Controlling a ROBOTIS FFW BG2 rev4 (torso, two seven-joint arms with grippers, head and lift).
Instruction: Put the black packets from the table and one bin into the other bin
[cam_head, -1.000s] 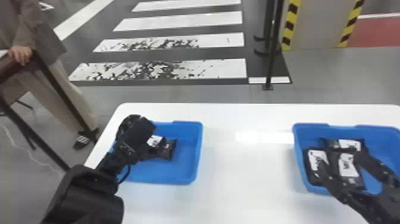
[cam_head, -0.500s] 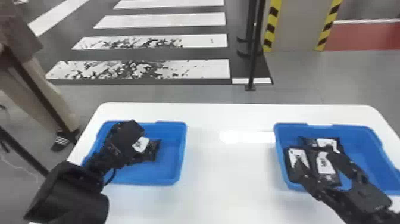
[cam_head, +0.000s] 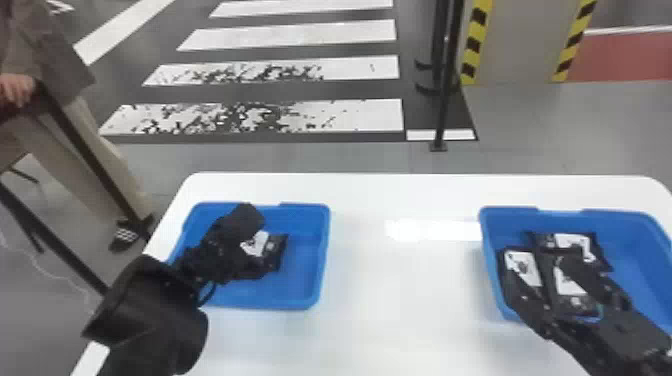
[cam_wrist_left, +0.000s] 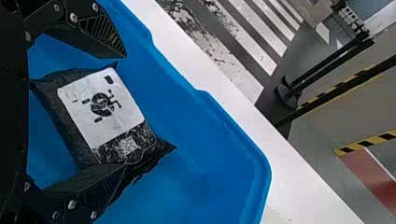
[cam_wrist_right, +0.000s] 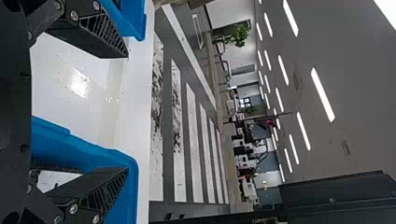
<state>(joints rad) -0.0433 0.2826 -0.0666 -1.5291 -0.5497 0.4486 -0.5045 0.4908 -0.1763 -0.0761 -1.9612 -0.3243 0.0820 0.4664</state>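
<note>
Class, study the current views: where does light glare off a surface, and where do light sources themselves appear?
Head view: a bright glare patch on the white table, between the left bin and right bin; right wrist view: a glare spot on the tabletop, and ceiling lights as slanting bright strips; left wrist view: soft shading inside the left bin.

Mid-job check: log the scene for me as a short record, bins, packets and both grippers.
left bin: blue, one black packet in view, white label up
left gripper: low in the left bin, fingers open, packet lying between them, no closed grip
right bin: blue, three black packets: far one, left one, middle one
right gripper: over the right bin's packets, fingers open, holding nothing
table: white, under both bins
</note>
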